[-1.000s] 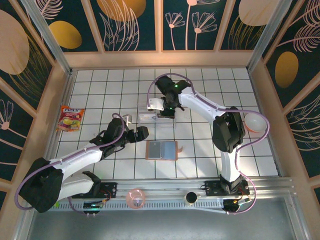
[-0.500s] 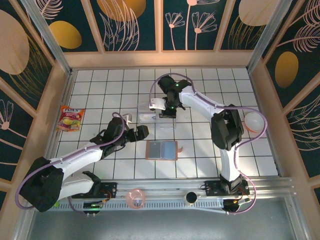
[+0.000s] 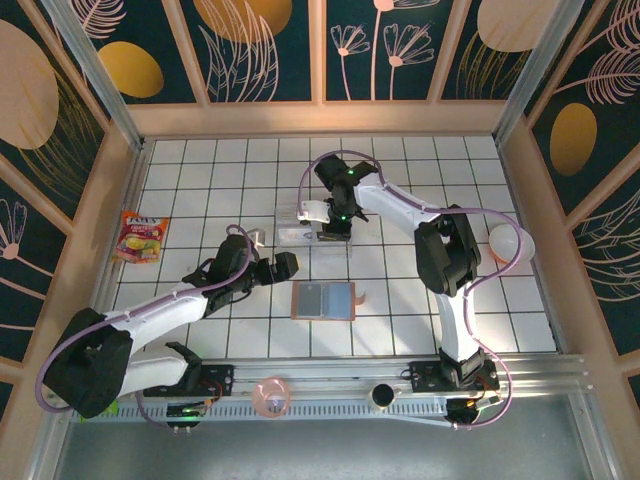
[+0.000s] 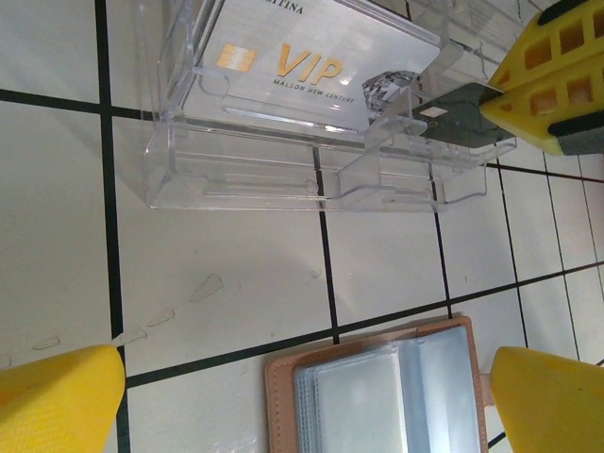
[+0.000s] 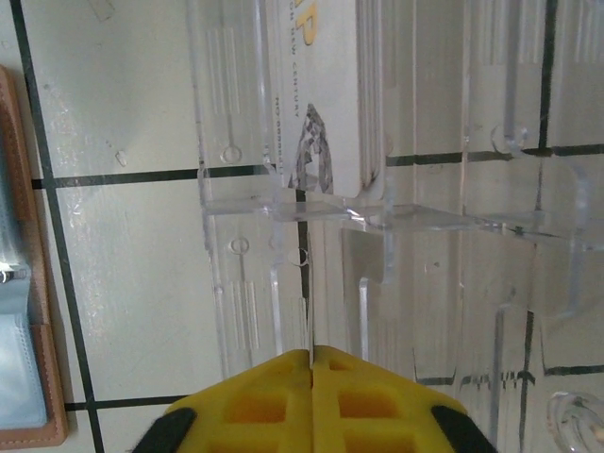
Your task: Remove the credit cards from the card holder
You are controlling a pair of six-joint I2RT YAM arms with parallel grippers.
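Observation:
The card holder (image 3: 323,300) lies open on the tiles, tan with a grey-blue inner panel; its clear sleeves (image 4: 396,396) look empty. A whitish-silver VIP credit card (image 4: 311,57) stands in the clear plastic tray (image 3: 296,236). My right gripper (image 3: 336,222) hangs over the tray's right part, shut on a thin black credit card (image 4: 455,106), which shows edge-on (image 5: 308,316) from the right wrist. My left gripper (image 3: 286,265) stands wide open just left of the card holder, with nothing between its yellow fingers (image 4: 57,401).
A red-yellow snack packet (image 3: 140,237) lies at the far left. A pink bowl (image 3: 507,243) sits at the right wall, another pink bowl (image 3: 271,395) and a dark cup (image 3: 382,396) on the front rail. Wooden walls ring the tiled table.
My right arm has shifted slightly over the tray, still gripping the black card. The left arm and the card holder have not moved.

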